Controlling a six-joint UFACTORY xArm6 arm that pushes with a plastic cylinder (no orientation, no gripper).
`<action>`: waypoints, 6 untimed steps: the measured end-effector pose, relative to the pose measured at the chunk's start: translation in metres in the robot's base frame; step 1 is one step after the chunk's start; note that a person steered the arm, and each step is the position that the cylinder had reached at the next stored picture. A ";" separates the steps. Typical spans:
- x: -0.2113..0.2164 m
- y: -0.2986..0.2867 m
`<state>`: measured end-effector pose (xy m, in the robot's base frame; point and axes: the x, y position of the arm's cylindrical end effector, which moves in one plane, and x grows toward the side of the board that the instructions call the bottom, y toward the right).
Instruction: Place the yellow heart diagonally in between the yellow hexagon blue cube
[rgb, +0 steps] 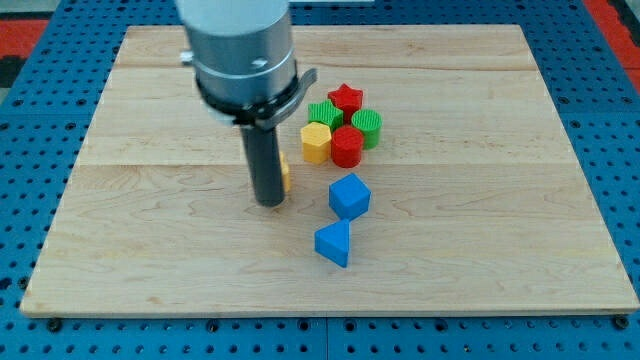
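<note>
My tip (269, 203) rests on the wooden board left of centre. A yellow block, likely the yellow heart (286, 176), is mostly hidden behind the rod, only a sliver showing at its right side, touching it. The yellow hexagon (316, 143) stands up and to the right of the tip, at the left of a tight cluster. The blue cube (350, 195) lies to the right of the tip, below the cluster.
The cluster also holds a red star (346, 98), a green block (322, 112), a green cylinder (368, 127) and a red cylinder (347, 146). A blue triangular block (334, 243) lies below the blue cube. The board's edge (330, 316) runs along the view's bottom.
</note>
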<state>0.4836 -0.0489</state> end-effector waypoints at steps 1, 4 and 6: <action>0.001 0.015; -0.038 0.012; -0.005 -0.021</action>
